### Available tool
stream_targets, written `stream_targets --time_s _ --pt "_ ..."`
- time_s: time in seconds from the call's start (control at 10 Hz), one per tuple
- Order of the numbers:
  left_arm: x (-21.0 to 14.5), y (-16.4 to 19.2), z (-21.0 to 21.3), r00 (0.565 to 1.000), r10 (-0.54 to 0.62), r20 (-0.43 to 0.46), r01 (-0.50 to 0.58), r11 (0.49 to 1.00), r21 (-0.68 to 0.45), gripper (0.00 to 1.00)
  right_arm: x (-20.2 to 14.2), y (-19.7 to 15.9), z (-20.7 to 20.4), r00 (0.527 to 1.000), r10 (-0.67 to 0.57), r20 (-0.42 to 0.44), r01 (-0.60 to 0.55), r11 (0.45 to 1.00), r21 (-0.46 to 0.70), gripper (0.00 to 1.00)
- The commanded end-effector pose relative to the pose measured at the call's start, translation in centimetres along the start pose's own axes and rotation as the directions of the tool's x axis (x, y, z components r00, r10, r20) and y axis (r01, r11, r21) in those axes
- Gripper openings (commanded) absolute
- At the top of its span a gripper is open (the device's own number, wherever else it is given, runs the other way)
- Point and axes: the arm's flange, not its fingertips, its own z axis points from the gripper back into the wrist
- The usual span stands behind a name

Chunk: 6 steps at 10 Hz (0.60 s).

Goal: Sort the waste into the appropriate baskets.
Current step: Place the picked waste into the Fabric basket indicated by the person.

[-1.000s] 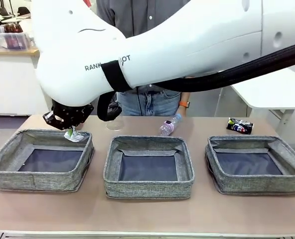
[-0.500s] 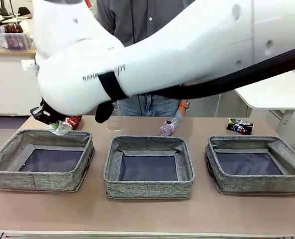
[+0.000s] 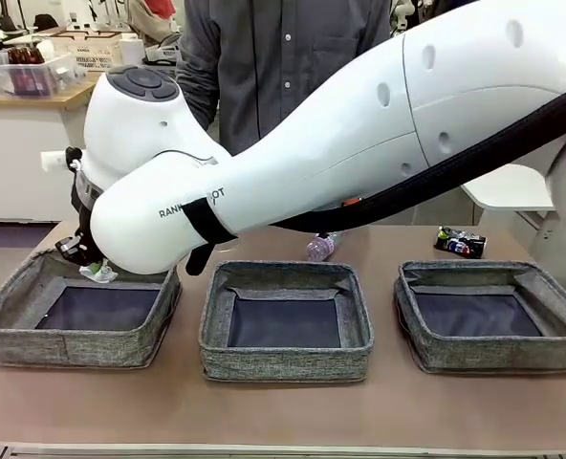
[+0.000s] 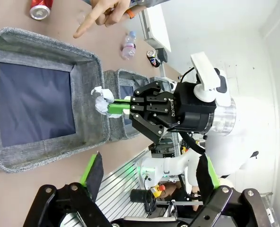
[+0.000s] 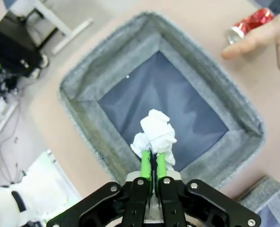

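the right gripper has its green fingers pinched tight on the paper ball, with most of the ball sticking out past the tips. a second ago that ball was at the far rim of the left basket; since then the wrist has swung round and dipped, so now the ball hangs over the basket's dark base, close to one wall. looks like the drop is about all that's left for this piece, though nothing's been let go yet. the left gripper is spread wide open with nothing in it, up high looking down on the same basket. a person's hand points a finger near the red can lying just outside the basket. the bottle and the dark can sit on the tan table behind the middle basket and right basket, both with nothing in them. behind, there's a wooden counter and a white table.
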Motion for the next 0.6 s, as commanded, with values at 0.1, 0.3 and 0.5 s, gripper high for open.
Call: stream_targets --time_s 0.1,0.3,0.5 --pt "-0.07 -0.2 0.17 1.0 -0.005 0.005 0.005 1.0 0.0 1.0 -0.29 0.07 1.11 0.999 0.035 0.006 -0.035 0.999 0.008 0.04" --pt "-0.07 -0.2 0.17 1.0 -0.005 0.005 0.005 1.0 0.0 1.0 -0.31 0.15 1.07 0.999 0.04 0.0 -0.04 0.999 0.004 0.59" --pt "-0.07 -0.2 0.17 1.0 -0.005 0.005 0.005 1.0 0.0 1.0 -0.39 0.13 1.16 0.999 0.045 0.0 -0.045 0.999 -0.002 1.0"
